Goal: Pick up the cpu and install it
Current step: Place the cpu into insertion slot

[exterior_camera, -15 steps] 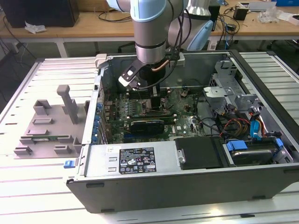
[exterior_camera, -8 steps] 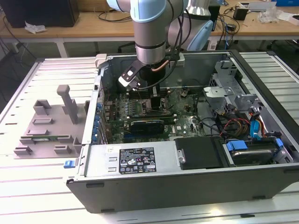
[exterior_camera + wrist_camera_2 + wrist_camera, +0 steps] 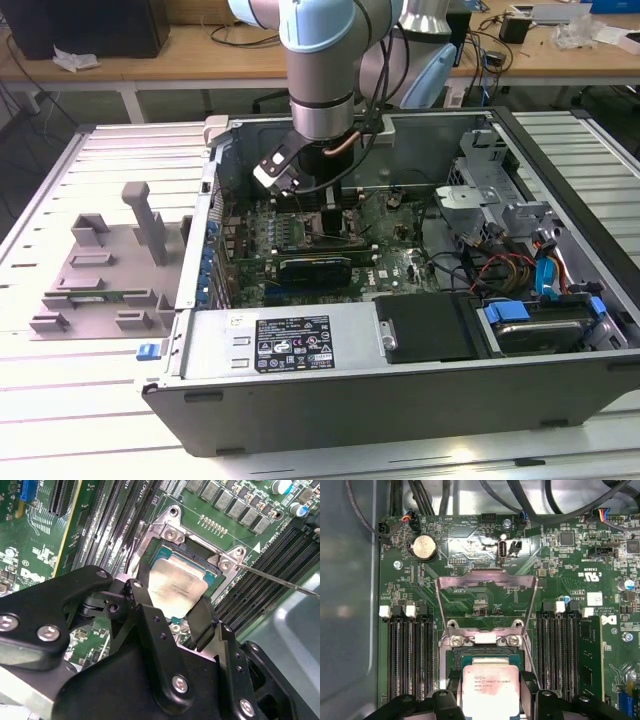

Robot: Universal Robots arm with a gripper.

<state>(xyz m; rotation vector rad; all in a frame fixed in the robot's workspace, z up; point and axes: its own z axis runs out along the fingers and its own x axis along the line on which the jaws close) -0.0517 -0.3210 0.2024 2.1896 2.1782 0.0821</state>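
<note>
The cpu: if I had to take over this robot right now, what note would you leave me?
Gripper: shut on the cpu, with its fingers against two opposite edges.
Cpu: over the socket on the board, inside the open case. I cannot tell whether it is fully seated.
Done: the cpu is picked up and at the socket.
Left: the cpu is not yet released, and the socket's plate stands open.

The open socket frame (image 3: 482,639) sits directly under the tool (image 3: 491,685), its load plate (image 3: 486,577) raised just beyond. Black memory slots (image 3: 410,655) flank the tool on the green motherboard (image 3: 560,580). Well away from it, outside the computer case (image 3: 400,390), a grey fixture (image 3: 100,270) rests on the surface (image 3: 60,400).
</note>
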